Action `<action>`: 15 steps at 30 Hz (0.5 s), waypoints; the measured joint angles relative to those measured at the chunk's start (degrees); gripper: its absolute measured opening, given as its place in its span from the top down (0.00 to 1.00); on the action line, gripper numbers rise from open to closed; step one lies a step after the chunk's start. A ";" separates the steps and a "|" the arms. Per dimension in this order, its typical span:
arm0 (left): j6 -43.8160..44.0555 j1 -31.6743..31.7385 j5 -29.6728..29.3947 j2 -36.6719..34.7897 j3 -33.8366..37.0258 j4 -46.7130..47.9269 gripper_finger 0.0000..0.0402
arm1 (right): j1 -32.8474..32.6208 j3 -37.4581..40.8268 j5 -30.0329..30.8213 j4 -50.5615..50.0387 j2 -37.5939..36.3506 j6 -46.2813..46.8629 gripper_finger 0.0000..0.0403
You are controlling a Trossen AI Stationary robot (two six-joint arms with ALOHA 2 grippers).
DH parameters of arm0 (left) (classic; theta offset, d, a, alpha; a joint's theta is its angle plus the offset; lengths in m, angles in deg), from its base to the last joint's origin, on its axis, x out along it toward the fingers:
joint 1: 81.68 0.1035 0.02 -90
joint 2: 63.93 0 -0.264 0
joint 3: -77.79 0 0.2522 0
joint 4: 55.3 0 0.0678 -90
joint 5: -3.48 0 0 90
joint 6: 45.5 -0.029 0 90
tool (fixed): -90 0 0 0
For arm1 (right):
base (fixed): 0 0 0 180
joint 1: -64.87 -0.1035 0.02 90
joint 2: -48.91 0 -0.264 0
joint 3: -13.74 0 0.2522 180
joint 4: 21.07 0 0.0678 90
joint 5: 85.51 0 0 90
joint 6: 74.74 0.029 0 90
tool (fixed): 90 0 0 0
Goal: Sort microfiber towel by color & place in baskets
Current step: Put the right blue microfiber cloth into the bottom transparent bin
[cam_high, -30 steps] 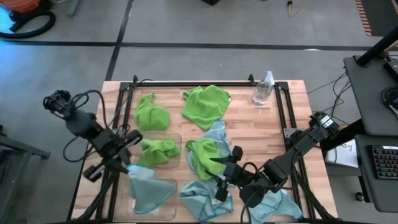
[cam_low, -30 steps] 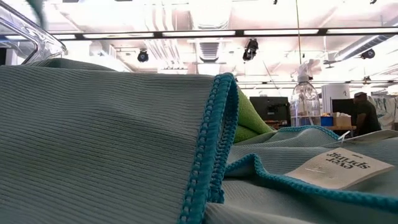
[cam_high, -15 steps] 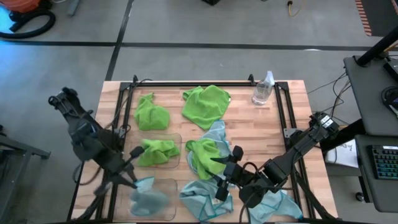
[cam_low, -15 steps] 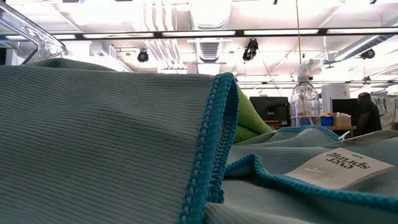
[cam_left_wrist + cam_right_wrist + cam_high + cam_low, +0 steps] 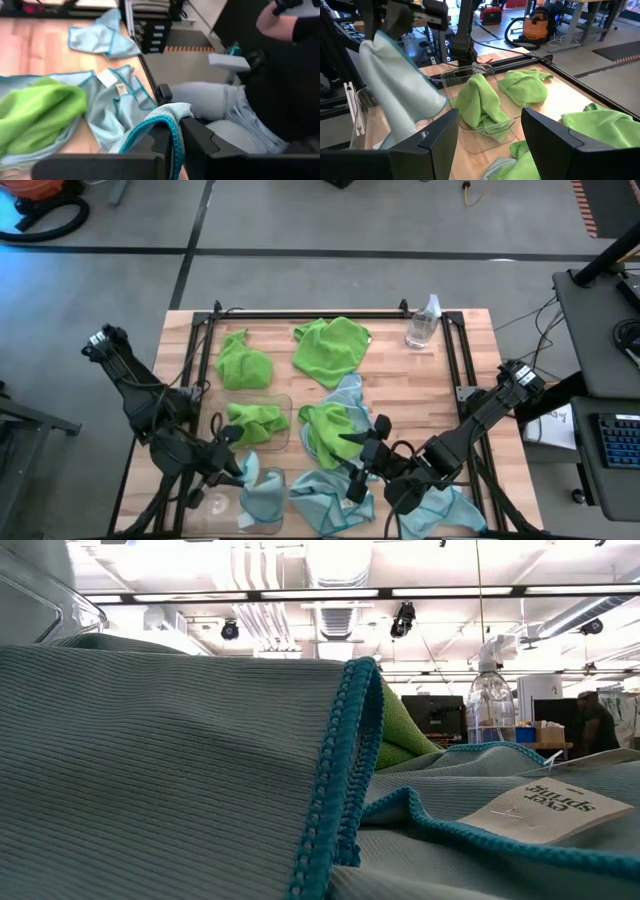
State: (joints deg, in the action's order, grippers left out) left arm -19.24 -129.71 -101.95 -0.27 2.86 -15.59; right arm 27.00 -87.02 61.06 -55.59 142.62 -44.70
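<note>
My left gripper (image 5: pixel 238 467) is at the near left, shut on a pale blue microfiber towel (image 5: pixel 262 492) that hangs over the near-left basket (image 5: pixel 215 505). The far-left basket (image 5: pixel 280 402) holds a lime green towel (image 5: pixel 255 423). My right gripper (image 5: pixel 365 455) hovers open above a green towel (image 5: pixel 325 430) and pale blue towels (image 5: pixel 330 502) lying in the table's middle. More green towels (image 5: pixel 243 363) (image 5: pixel 332 345) lie flat toward the far edge. The right wrist view shows the held towel (image 5: pixel 400 95) drooping beside the basket of green cloth (image 5: pixel 480 107). My left gripper pinches the pale blue towel by its darker teal hemmed edge (image 5: pixel 173 131) between its two fingers (image 5: pixel 155 137). The fingers slant downward toward the table's right. The cloth hangs slack below them (image 5: pixel 405 120); whether its lower end rests in the near-left basket, I cannot tell.
A clear spray bottle (image 5: pixel 424 322) stands at the far right. A black metal frame (image 5: pixel 300 313) runs around the table. Another pale blue towel (image 5: pixel 450 510) lies at the near right. A tagged blue towel (image 5: pixel 545 810) fills the low view. A person sits beyond the table (image 5: pixel 295 20).
My left gripper has swung down and toward the table's right and near edge, tipping and rolling as it went. The blue towel, earlier spread across the near-left basket, has been drawn into a narrower hanging bunch farther right. My right gripper has kept still.
</note>
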 joint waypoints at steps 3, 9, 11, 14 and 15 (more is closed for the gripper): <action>0.22 0.00 1.33 0.57 0.00 0.01 0.90 | 0.00 0.00 0.02 0.00 0.00 -0.02 0.47; 4.56 0.00 7.52 0.39 0.00 4.40 0.82 | -0.18 0.00 0.00 -0.02 0.00 -0.02 0.47; 6.54 0.00 9.08 0.27 0.00 7.46 0.81 | -0.33 0.00 -0.02 -0.05 0.00 -0.06 0.47; 9.49 -0.02 9.16 0.27 0.00 12.76 0.80 | -0.55 0.00 -0.02 -0.09 0.00 -0.08 0.47; 10.40 -0.02 9.15 0.27 0.00 14.30 0.80 | -0.67 0.00 -0.02 -0.09 0.00 -0.10 0.47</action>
State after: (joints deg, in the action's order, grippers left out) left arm -8.84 -129.73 -92.79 -0.01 2.86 -1.28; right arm 26.33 -87.02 61.04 -55.67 142.62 -44.81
